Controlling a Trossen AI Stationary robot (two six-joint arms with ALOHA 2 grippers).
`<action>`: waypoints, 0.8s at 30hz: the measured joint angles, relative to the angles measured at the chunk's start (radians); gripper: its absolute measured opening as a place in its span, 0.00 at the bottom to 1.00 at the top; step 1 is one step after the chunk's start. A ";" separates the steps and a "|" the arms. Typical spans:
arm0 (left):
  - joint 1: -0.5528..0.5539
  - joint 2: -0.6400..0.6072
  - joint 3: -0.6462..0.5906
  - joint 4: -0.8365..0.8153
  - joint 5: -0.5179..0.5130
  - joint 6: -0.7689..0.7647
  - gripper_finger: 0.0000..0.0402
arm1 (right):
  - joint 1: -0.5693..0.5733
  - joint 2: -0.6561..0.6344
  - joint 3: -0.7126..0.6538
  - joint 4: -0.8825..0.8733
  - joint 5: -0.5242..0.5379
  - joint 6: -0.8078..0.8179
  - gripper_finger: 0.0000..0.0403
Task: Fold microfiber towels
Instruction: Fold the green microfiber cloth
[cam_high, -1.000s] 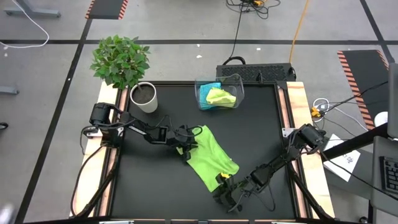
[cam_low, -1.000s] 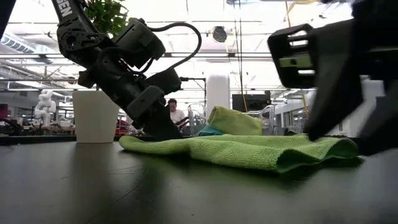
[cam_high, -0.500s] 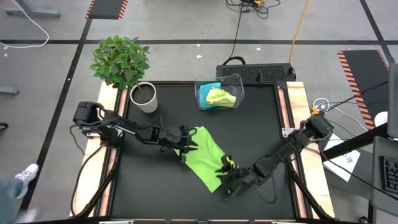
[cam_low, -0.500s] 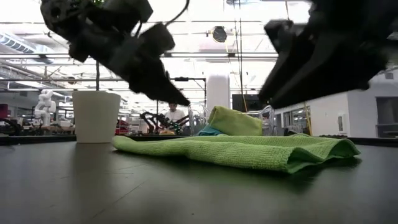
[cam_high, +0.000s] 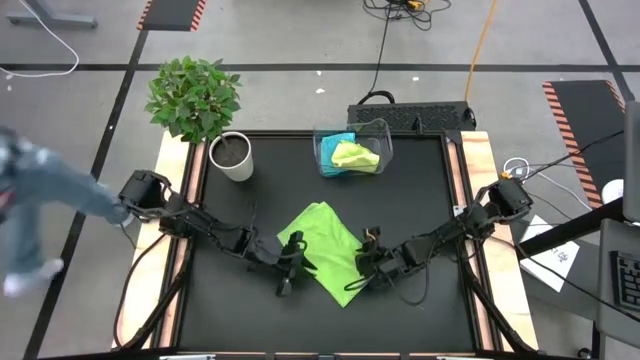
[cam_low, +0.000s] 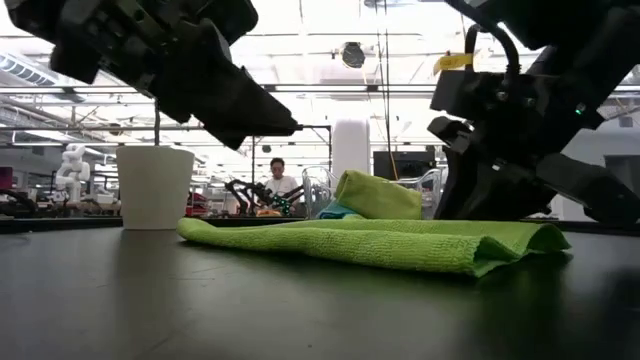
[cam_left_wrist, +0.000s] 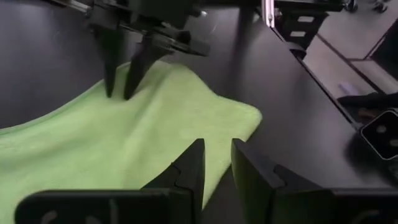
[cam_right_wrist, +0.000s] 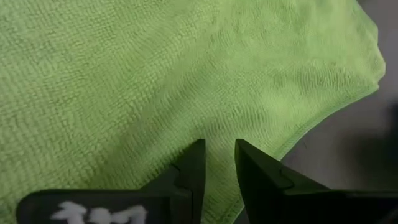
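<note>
1. One lime-green towel (cam_high: 326, 248) lies mid-table, part-folded.
2. Left gripper (cam_high: 287, 268) and right gripper (cam_high: 371, 266) flank it — fingers narrowly parted, empty.
3. Risk — pinching one layer only would undo the fold.

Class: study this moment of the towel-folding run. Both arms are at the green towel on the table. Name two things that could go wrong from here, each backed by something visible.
1. The green towel lies crooked and rumpled, with one edge already doubled over, so a fold made now would probably come out uneven.
2. The left end effector and right end effector work close together at opposite edges; pulling apart could drag the towel instead of folding it.
</note>
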 joint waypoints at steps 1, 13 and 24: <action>-0.009 0.012 0.000 0.020 -0.012 -0.004 0.20 | -0.002 -0.005 -0.002 -0.002 -0.002 0.000 0.19; 0.012 0.219 0.005 0.155 -0.088 -0.124 0.20 | -0.002 -0.184 -0.059 -0.005 -0.006 0.005 0.19; 0.020 0.251 0.010 0.130 -0.084 -0.178 0.20 | -0.045 -0.204 -0.243 0.334 -0.264 0.078 0.19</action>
